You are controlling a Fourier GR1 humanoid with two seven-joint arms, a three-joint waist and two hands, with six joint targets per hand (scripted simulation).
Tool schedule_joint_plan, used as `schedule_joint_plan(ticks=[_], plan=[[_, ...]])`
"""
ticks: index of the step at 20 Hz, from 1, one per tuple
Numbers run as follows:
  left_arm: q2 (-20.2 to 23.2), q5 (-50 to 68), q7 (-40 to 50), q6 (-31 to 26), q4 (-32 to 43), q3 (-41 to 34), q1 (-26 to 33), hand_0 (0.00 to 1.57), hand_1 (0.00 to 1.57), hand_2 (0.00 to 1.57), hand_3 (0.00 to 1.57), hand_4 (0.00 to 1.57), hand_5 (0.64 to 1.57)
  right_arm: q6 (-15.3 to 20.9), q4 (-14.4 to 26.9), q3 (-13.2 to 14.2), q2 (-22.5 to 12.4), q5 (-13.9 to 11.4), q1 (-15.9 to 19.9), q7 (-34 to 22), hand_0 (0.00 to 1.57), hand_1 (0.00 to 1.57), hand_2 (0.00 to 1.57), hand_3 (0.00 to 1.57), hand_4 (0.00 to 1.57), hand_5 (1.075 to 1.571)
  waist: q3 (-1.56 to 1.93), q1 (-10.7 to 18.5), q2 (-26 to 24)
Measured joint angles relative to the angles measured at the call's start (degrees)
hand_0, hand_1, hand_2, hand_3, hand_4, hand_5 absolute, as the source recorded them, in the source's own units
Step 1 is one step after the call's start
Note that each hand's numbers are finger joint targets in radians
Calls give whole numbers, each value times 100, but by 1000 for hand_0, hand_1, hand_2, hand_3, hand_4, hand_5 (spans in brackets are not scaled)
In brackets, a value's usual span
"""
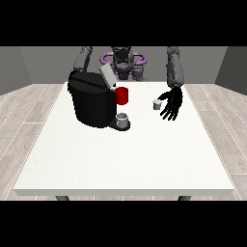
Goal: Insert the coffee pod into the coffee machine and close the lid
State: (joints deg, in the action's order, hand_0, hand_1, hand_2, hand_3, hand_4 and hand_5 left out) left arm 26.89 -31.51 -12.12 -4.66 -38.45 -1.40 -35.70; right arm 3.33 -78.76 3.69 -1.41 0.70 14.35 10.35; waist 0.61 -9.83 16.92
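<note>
Red pod holder on coffee machine above grey cup

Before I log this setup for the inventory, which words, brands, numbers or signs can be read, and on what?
None can be read. The coffee machine, its raised lid, the red pod holder, the grey cup, the coffee pod and the table show no lettering.
</note>
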Motion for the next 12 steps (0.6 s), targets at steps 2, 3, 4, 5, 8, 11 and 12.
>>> schedule_joint_plan(ticks=[2,3,4,5,8,11,12], plan=[[-8,-125,-53,188,-29,36,25,1182,1182,1198,1083,0,1571,-20,71,24,-1,25,-13,83,0,0,0,0,324,1571,12,2,1],[-33,-190,-17,280,-29,57,38,1182,1182,1204,1089,0,1571,-22,86,20,-17,18,26,37,0,0,0,0,330,1571,20,-6,-16],[-65,-252,56,307,-42,95,32,1207,1207,1222,1091,0,1571,-13,150,13,3,11,22,54,0,0,0,0,335,1571,21,-2,-68],[-73,-307,84,332,-40,119,16,1216,1216,1225,1108,0,1571,-12,189,16,-8,-3,37,81,0,0,0,0,318,1571,20,-6,-77],[-91,-411,64,360,-20,162,9,1200,1200,1206,1077,0,1571,-72,264,30,-57,17,49,74,0,0,0,0,361,1571,19,-34,-112],[-145,-499,72,354,-7,215,15,1324,1324,1324,1151,57,1571,-93,314,58,-89,36,34,58,0,0,0,0,379,1571,18,-69,-182],[-154,-513,54,362,14,209,9,1331,1331,1334,1177,71,1571,-99,329,28,-56,29,-20,113,0,0,0,0,403,1571,15,-79,-192]])
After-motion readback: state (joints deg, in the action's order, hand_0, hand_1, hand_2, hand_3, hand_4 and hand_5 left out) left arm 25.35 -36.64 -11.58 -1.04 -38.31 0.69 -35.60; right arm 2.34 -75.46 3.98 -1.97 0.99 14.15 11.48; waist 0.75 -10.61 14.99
